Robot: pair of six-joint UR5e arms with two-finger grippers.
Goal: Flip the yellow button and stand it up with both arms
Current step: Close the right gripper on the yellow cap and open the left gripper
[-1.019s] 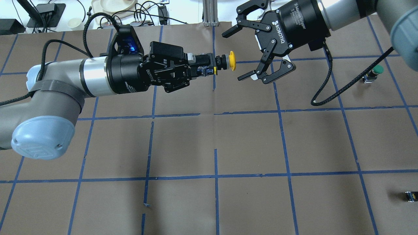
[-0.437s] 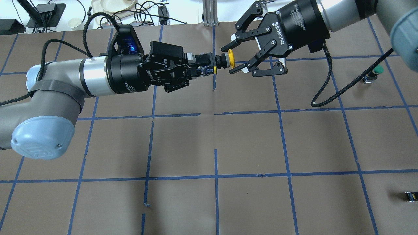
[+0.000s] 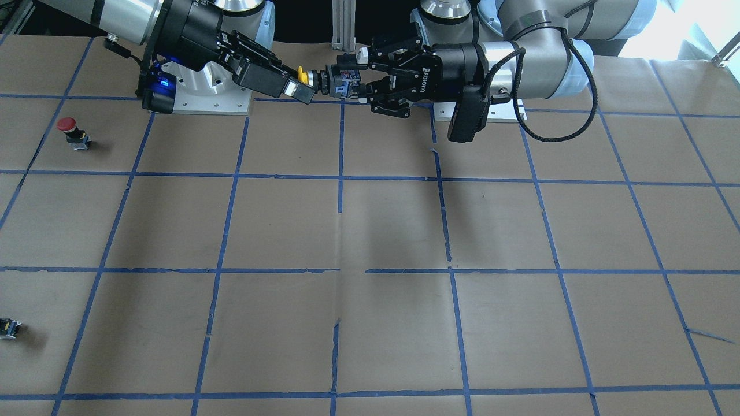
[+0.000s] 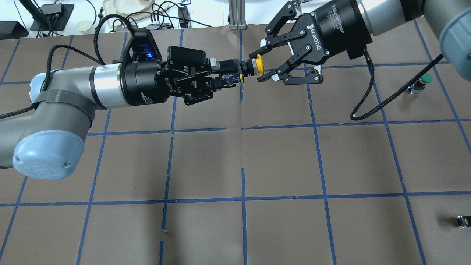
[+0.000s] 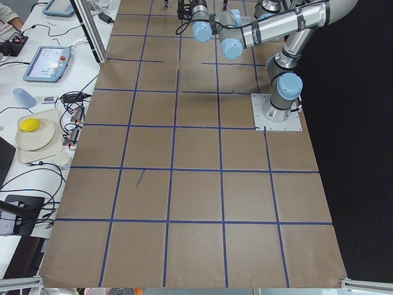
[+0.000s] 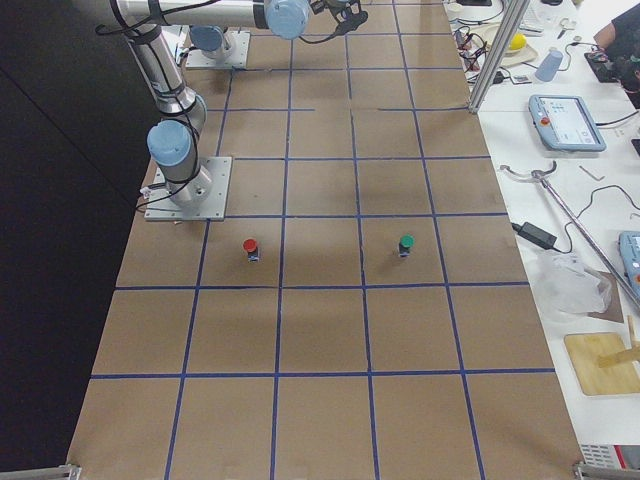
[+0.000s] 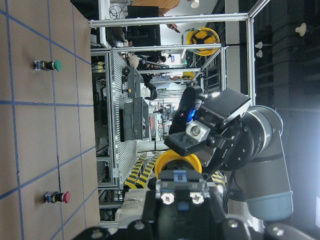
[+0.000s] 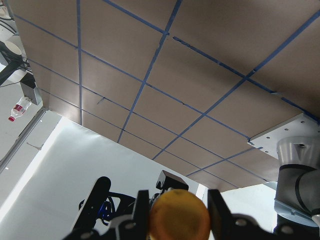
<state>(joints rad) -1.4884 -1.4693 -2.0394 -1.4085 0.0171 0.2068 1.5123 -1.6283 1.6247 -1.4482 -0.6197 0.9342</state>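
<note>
The yellow button (image 4: 260, 64) hangs level in the air above the far middle of the table, cap toward the right arm. My left gripper (image 4: 233, 71) is starting to open around its black body and grey contact block. My right gripper (image 4: 263, 60) has its fingers closed on the yellow cap from both sides. In the front-facing view the button (image 3: 301, 72) sits between the right gripper (image 3: 300, 81) and the left gripper (image 3: 352, 78). The right wrist view shows the cap (image 8: 179, 217) touching both pads. The left wrist view shows the cap (image 7: 177, 162) beyond the block.
A green-capped button (image 4: 423, 81) stands at the far right of the table. A red-capped button (image 3: 69, 130) stands on the robot's right side. Blue tape marks a grid on the brown table.
My right gripper moved in toward the button and its fingers closed around the yellow cap. The button shifted slightly toward the far side. The left arm stayed in place.
</note>
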